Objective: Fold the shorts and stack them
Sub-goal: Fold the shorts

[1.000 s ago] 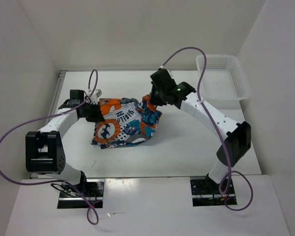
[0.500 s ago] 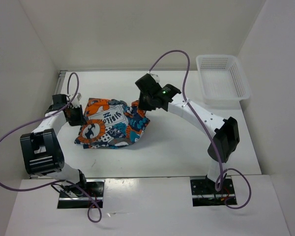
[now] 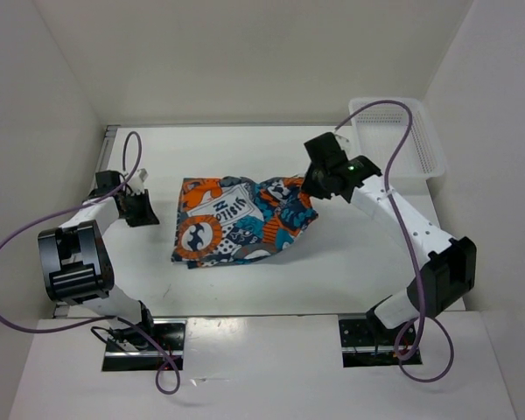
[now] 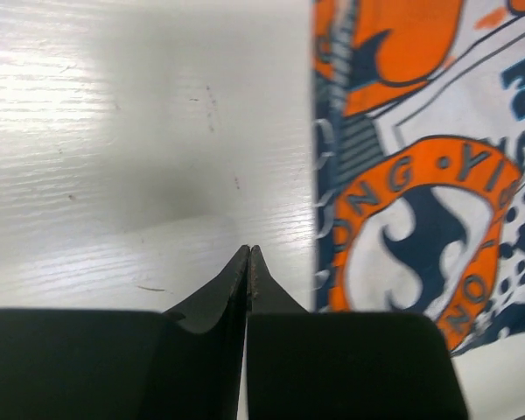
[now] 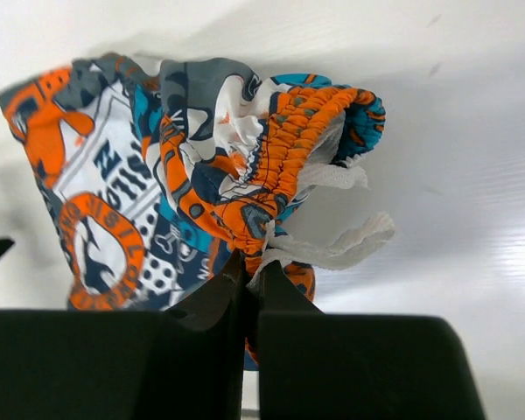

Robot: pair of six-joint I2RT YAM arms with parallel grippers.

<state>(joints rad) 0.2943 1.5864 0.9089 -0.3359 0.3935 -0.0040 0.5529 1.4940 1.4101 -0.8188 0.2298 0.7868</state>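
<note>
The shorts (image 3: 236,223), printed in orange, teal, white and black, lie bunched in the middle of the table. My right gripper (image 3: 313,187) is shut on the shorts at their right end. The right wrist view shows the elastic waistband and a white drawstring of the shorts (image 5: 236,184) pinched between the fingers of the right gripper (image 5: 252,262). My left gripper (image 3: 147,213) is shut and holds nothing, resting left of the shorts with bare table between. In the left wrist view its tips (image 4: 248,252) meet just left of the cloth edge of the shorts (image 4: 420,201).
A white plastic mesh basket (image 3: 399,149) stands at the back right corner. White walls close in the table (image 3: 350,271) at the left, back and right. Purple cables loop off both arms.
The right gripper has pulled the shorts to the right. The left gripper has let go of them and now sits apart at the left.
</note>
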